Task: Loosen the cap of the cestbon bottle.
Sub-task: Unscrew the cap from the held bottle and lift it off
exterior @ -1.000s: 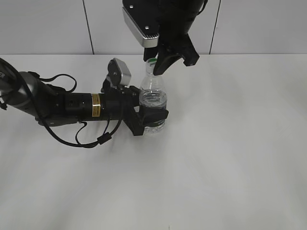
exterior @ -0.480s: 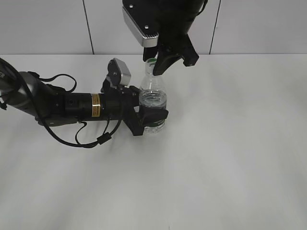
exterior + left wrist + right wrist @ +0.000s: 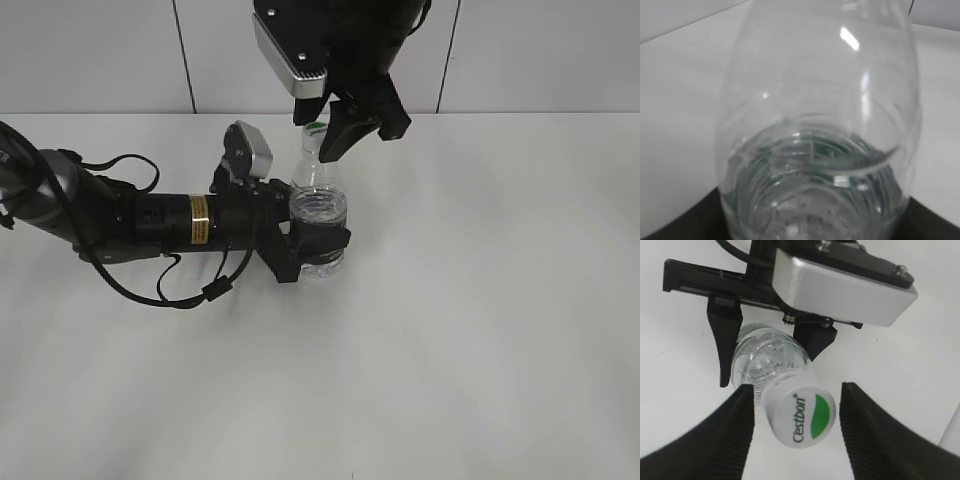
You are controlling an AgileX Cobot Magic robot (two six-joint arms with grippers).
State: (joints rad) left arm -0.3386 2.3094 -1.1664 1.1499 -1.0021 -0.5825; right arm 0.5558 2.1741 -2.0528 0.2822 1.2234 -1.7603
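Right gripper (image 3: 797, 427) hangs over the cap (image 3: 800, 414) with its jaws parted; from my wrist feed I see a gap between the cap and the right-hand pad, while the left-hand pad sits just beside the cap's edge and I cannot tell whether it touches. Nothing is pinched there. Left gripper (image 3: 312, 240) reaches in level from the left side of the table (image 3: 480, 320) and clamps the cestbon bottle (image 3: 318, 215) around its middle, jaws on either side of the body, the bottle standing upright near the table's far edge.

Much is hard to read. My left wrist feed is filled by the clear bottle wall and water, blurred; the fingers are hidden apart from dark shapes at the bottom corners. From the exterior camera the cap is only slightly covered by the right gripper's black fingers, and the bottle's label is hidden behind the left jaws.
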